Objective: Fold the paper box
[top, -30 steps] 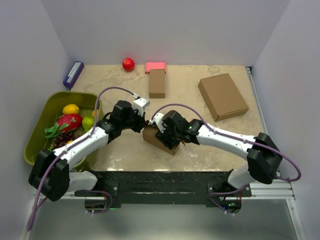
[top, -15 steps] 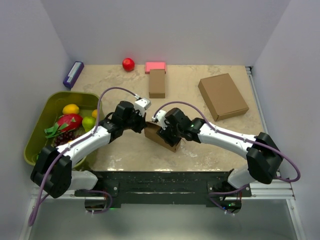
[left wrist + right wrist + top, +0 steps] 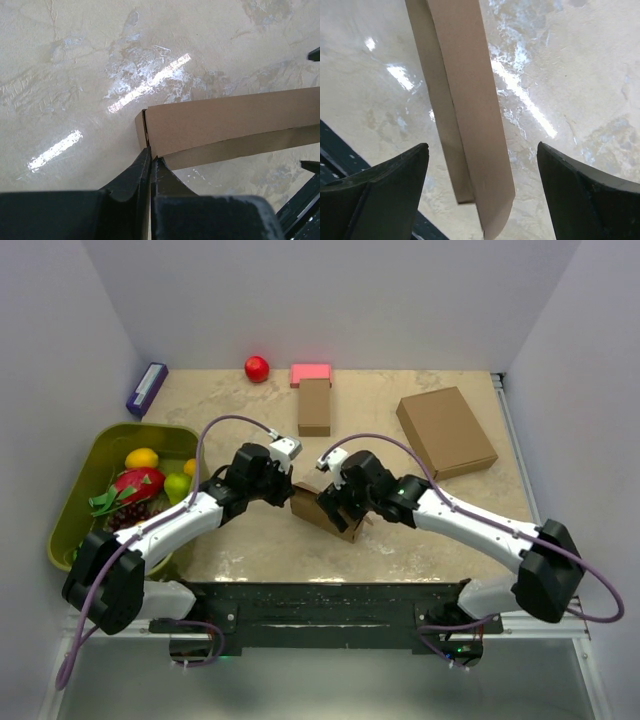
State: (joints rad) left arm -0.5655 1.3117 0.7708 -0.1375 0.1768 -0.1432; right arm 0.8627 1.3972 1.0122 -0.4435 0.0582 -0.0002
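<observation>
Left wrist view: clamped shut by the left gripper (image 3: pixel 150 156) at one corner, plain brown cardboard paper box (image 3: pixel 225 120), half folded, near the front middle of the beige marbled tabletop (image 3: pixel 75 60). Spread wide on either side of its loose wall without touching, right gripper (image 3: pixel 481 150). Risks springing back open or pivoting about that single pinch, with nothing pressing the wall home.

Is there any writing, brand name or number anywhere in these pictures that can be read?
No readable text.
The paper box is plain brown card in both wrist views.
The larger brown box and the narrow brown box look blank.
The purple box at the far left may carry a label, too small to tell.
</observation>
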